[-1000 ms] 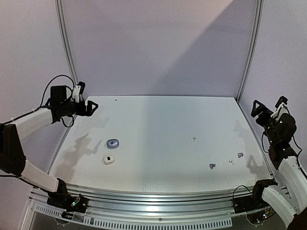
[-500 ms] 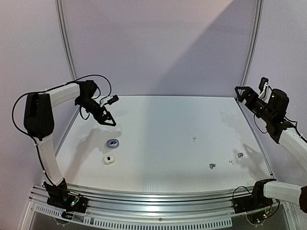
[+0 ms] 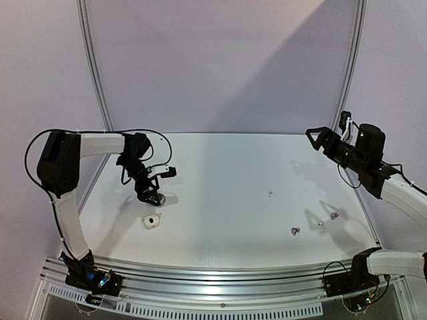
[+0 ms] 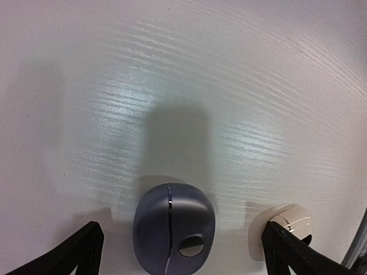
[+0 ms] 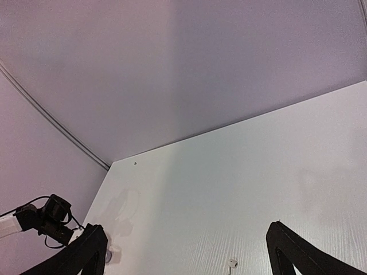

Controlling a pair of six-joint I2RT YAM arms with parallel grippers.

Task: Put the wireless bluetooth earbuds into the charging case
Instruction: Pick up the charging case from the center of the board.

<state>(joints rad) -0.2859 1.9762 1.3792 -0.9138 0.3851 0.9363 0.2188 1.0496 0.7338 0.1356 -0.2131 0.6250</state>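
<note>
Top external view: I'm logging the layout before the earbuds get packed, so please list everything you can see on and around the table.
dark case: one, grey-blue, left side of the table
white case: one, white, just nearer than the dark case
white earbuds: two, white, one right of centre, one nearer the front right
dark earbuds: two, dark grey, front right and, either side of the nearer white one
table: one, white
left gripper: one, black, open, over the dark case
right gripper: one, black, open, raised above the far right of the table
</note>
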